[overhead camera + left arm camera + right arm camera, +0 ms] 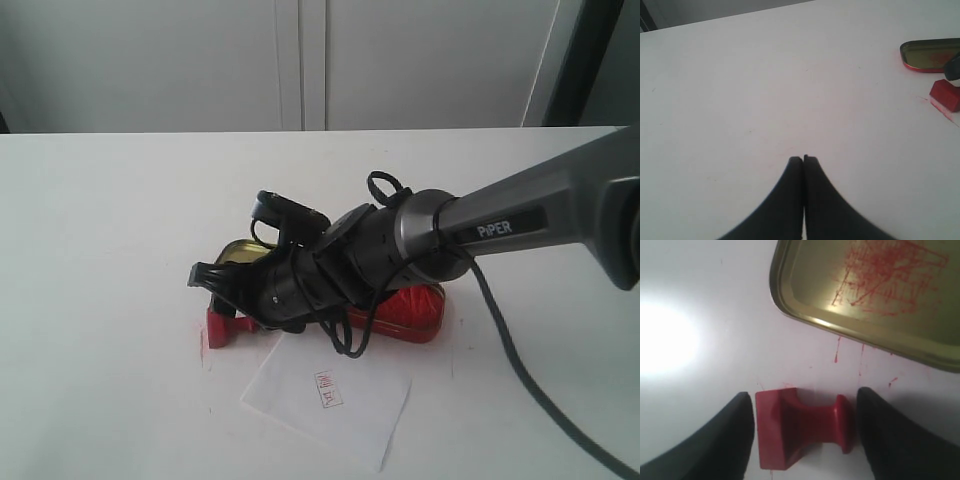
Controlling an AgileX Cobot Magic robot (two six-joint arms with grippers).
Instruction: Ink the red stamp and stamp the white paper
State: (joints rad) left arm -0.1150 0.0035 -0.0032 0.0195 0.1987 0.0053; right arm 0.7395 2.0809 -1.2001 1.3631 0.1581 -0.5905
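Right fingers apart astride blocky, narrow-waisted red stamp; left fingers tight together, empty

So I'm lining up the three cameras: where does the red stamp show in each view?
Exterior view: the red stamp lies left of centre, just off the white paper.
Left wrist view: at the picture's right edge.
Right wrist view: low in the middle of the picture, between the open fingers of the right gripper.
Shared landmark: the gold tin lid, beside the stamp in all three.
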